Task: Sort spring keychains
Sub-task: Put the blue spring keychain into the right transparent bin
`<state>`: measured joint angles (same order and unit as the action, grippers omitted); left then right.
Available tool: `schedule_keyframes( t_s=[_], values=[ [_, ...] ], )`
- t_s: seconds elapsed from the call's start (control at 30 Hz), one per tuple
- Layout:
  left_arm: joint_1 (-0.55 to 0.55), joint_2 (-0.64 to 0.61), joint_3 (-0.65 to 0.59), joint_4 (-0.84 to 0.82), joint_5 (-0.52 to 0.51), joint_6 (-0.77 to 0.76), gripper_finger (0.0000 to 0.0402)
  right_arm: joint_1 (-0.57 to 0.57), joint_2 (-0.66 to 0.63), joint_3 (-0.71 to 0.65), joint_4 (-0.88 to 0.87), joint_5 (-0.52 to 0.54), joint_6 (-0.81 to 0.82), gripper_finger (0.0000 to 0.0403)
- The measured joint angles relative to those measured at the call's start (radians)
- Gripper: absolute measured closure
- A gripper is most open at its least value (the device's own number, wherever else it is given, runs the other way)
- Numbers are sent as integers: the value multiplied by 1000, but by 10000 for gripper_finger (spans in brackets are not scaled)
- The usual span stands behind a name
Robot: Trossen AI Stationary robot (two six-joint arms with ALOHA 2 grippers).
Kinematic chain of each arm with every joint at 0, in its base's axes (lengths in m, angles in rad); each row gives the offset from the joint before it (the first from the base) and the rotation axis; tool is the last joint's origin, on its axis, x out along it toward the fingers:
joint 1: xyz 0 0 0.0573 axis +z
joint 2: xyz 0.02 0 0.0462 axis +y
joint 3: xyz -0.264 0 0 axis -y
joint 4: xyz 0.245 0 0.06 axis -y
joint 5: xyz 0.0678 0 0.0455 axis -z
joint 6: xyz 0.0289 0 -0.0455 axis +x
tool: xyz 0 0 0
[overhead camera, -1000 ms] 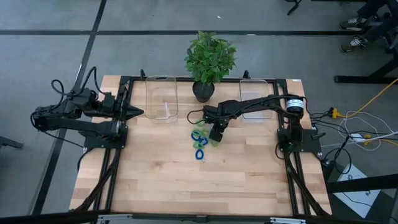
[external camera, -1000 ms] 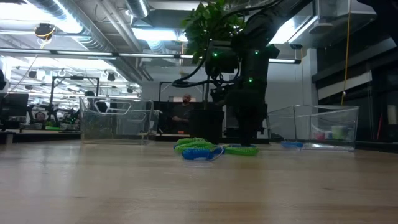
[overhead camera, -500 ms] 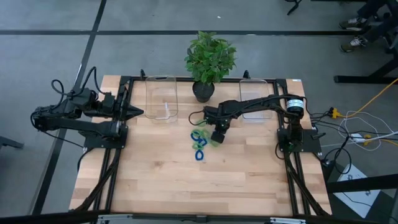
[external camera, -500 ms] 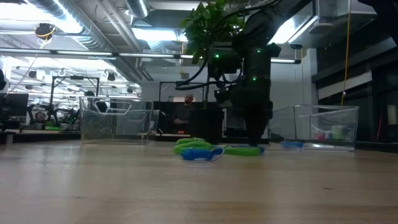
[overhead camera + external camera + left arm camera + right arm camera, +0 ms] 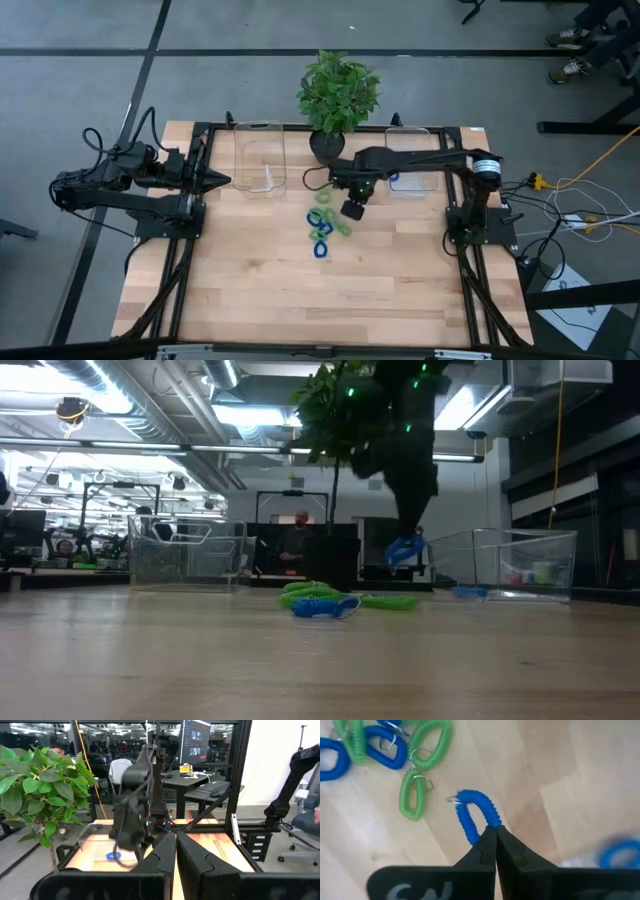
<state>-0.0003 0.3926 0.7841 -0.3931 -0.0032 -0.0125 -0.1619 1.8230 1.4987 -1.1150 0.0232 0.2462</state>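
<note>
On the left we keep our left end effector (image 5: 222, 181) parked at the table's (image 5: 260, 290) left edge, its fingers (image 5: 162, 852) pressed together on nothing, just beside the left clear bin (image 5: 259, 158). Near the middle of the table lies the pile of blue and green spring keychains (image 5: 322, 229), in front of the potted plant (image 5: 337, 95). Just right of the pile, our right end effector (image 5: 352, 208) hangs above the table, pinched tight on one blue spring keychain (image 5: 476, 816) lifted clear of the wood. Further right, the right clear bin (image 5: 412, 162) has a blue keychain (image 5: 113, 855) inside.
</note>
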Motion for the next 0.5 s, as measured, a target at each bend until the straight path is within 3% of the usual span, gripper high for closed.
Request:
schedule_keyframes(
  t_s=[0.27, 0.5],
  values=[
    [0, 0, 0, 0, 0, 0, 393, 2, -189, 42, -156, 88, 137, 403],
    [0, 0, 0, 0, 0, 0, 389, 2, -369, 71, -197, 96, 320, 403]
  ],
)
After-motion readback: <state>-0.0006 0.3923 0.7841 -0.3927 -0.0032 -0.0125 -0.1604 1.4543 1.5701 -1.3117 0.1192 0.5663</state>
